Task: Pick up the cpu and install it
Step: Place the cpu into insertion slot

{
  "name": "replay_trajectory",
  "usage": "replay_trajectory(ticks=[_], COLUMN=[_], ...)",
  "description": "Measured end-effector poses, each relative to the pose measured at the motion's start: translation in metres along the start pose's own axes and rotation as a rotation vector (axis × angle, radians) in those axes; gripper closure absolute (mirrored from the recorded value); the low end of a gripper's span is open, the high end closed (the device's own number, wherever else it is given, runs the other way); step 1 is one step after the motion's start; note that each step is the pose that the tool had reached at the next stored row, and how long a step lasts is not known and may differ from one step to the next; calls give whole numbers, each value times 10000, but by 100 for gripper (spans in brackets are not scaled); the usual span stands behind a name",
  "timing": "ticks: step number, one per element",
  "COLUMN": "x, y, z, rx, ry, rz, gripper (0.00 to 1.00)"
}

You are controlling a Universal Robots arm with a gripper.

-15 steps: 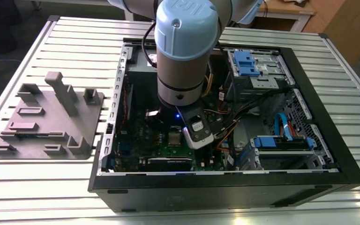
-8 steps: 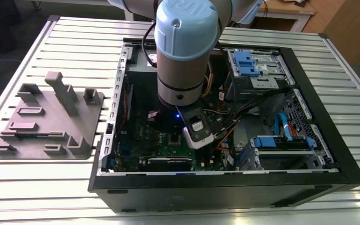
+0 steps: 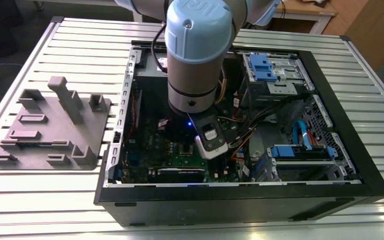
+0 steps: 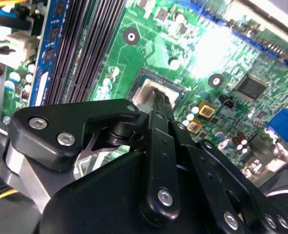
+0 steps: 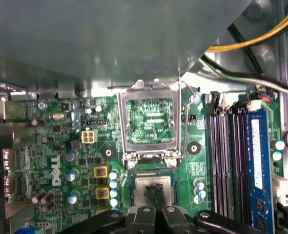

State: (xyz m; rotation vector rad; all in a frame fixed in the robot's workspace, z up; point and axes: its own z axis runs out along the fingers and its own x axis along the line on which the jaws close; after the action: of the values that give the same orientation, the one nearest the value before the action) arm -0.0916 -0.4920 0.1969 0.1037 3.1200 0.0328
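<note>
The slatted table (image 3: pixel 58 45) carries an open computer case (image 3: pixel 245 207), and the arm (image 3: pixel 195 45) reaches down into it over the green motherboard (image 5: pixel 61 146). In the first wrist view, below the raised metal frame (image 5: pixel 150 122), the gripper (image 5: pixel 154 191) has its jaws almost together, clasping nothing, tips at the top of the cpu (image 5: pixel 140 187), which lies flat in its socket (image 5: pixel 153 173).

Gripper (image 5: pixel 154 191), fingers pinched together, sits over cpu (image 5: pixel 141 191), which lies flat on green mobo (image 5: pixel 193 168). Taking raised load frame (image 5: pixel 150 124) as cpu's 12 o'clock, RAM slots (image 5: pixel 227 156) are at 3.
</note>
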Motion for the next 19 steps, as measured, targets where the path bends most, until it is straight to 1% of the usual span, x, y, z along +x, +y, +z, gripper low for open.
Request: replay_trajectory(ticks=[1,2,12,16,19], x=[0,0,1,2,1], y=[0,0,-1,-2,-1], z=[9,12,24,42,47], rx=[24,27,28,37,30], ry=[-2,-1,-1,3,-1], rz=[-1,-2,0,0,0], gripper=[90,90,90,90,90])
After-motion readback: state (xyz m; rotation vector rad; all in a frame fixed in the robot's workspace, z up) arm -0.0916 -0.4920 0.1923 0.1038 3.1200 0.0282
